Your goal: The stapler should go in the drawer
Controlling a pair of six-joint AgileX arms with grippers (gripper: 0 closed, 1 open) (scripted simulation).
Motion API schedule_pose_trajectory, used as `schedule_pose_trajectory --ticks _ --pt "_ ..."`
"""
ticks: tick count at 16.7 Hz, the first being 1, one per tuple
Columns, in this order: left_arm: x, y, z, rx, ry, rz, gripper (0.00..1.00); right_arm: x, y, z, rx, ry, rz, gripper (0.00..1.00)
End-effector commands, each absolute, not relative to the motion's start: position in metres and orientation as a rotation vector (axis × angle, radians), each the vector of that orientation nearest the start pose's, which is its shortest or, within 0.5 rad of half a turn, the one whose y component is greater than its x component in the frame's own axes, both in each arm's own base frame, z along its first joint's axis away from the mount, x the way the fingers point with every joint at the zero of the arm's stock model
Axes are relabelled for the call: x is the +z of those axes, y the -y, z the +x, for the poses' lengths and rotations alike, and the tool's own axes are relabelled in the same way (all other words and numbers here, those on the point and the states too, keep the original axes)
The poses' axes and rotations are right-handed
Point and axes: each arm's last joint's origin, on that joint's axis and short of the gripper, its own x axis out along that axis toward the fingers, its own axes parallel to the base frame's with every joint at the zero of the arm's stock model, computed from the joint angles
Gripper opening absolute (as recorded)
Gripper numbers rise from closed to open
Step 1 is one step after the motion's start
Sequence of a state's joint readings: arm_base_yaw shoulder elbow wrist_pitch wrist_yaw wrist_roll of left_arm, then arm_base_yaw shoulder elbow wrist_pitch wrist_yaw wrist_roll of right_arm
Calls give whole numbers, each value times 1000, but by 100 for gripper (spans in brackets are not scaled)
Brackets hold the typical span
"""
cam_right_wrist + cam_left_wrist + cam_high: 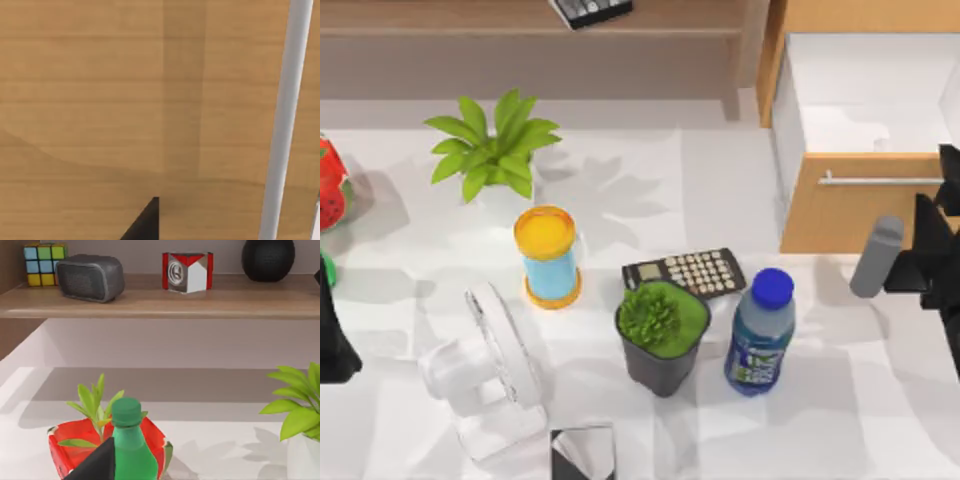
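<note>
One drawer point(850, 215) sits pulled open at the tabletop's point(840, 420) back right corner, white inside. The right hand point(935, 255) is at its wooden front by the handle point(880, 180); can't tell its grip. Also one calculator point(685, 272), two bottles point(760, 335), two potted plants, and a shelf point(520, 20) behind.

The drawer point(865, 135) stands pulled open at the table's far right — a light orange-brown wooden front with a thin silver bar handle point(880, 180) running across it, and a white-grey inside. Part of the right gripper — a grey, rounded oblong — sits tilted just before the drawer front, outside it.
</note>
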State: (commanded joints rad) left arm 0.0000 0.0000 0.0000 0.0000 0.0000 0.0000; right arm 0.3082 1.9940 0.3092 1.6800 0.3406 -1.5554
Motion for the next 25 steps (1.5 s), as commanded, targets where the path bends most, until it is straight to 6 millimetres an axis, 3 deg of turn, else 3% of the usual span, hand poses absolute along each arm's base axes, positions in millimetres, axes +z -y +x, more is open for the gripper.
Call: schedule_pose_trajectory --ticks 7,17,25 --pt "160 1 106 0 0 0 100 89 -71 253 -8 -8 -1571 2" --pt "160 1 106 0 0 0 100 88 -71 253 -4 -11 -1569 0" --pt "160 1 106 0 0 0 100 88 -72 306 -3 -8 -1568 0"
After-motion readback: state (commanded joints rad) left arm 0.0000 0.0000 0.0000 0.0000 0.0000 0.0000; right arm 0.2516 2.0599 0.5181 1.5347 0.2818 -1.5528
